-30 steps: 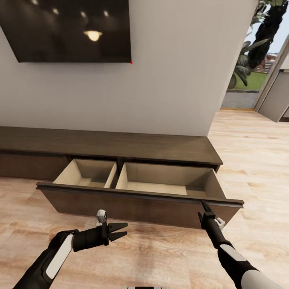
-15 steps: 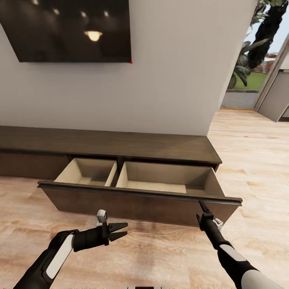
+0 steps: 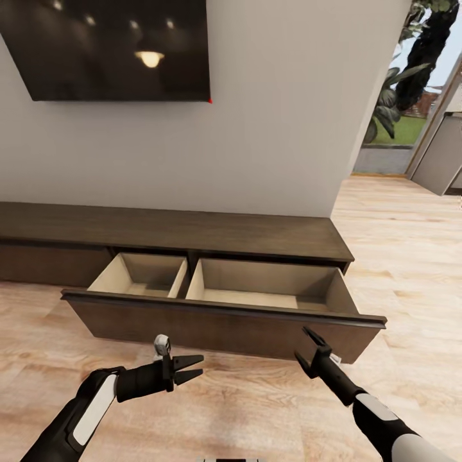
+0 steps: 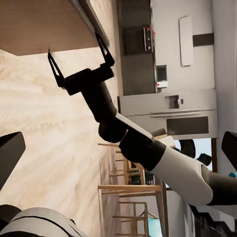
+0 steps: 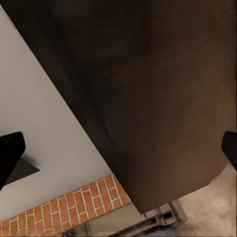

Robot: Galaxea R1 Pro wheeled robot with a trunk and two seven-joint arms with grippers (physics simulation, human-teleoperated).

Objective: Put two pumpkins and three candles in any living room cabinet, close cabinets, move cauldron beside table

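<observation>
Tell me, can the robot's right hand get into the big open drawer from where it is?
Probably yes. The right hand hangs open just outside the drawer front, and the drawer stands pulled out with nothing over its top. It would have to lift over the front edge first.

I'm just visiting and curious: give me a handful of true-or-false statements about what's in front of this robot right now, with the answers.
1. The cabinet has a drawer pulled out. True.
2. A pumpkin lies in the drawer. False: both compartments look empty.
3. The right gripper grips the drawer front. False: its jaws are open, just off the front.
4. The left gripper is open and holds nothing. True.
5. A dark TV hangs on the wall above. True.
</observation>
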